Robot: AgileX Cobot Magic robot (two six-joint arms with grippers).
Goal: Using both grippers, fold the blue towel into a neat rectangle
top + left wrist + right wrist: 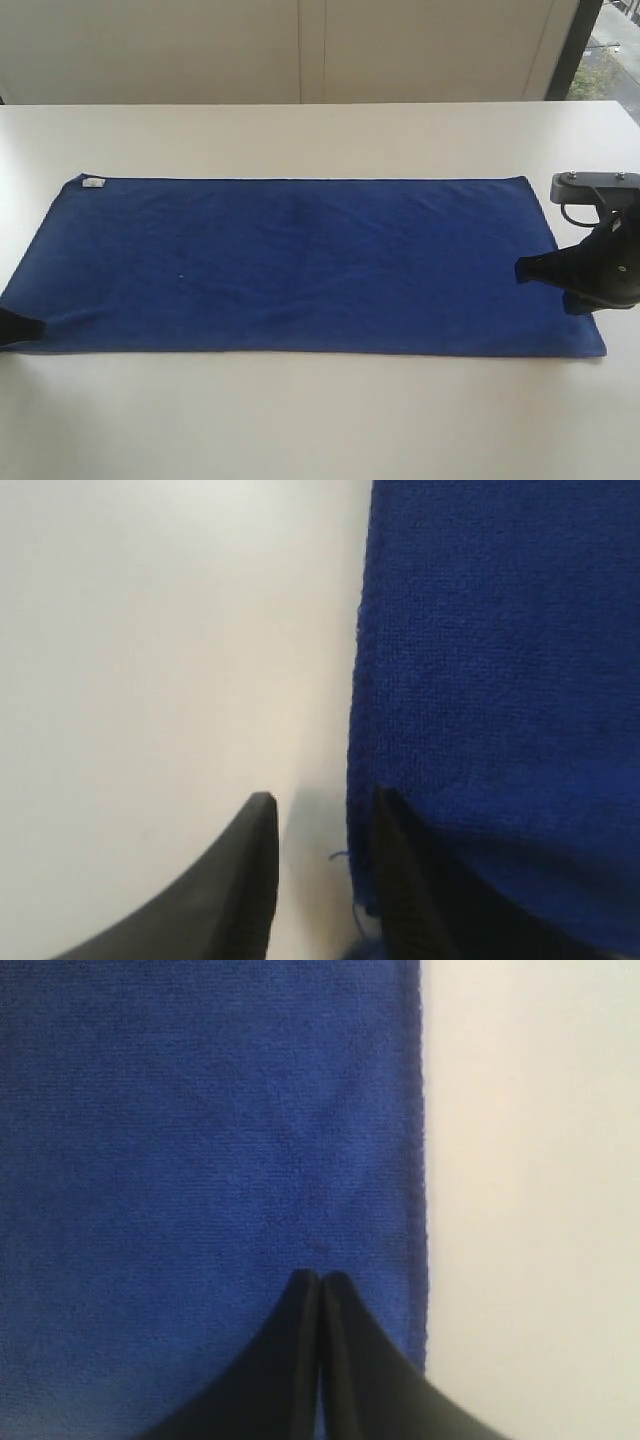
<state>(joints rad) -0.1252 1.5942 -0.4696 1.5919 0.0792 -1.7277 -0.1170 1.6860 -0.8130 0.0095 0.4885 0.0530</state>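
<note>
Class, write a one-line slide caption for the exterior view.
Blue towel spread flat and unfolded on a white table, left gripper at its left end, right gripper at its right end.

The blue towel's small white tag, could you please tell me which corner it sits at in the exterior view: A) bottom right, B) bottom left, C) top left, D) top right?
C: the white tag shows at the top left corner of the blue towel.
</note>
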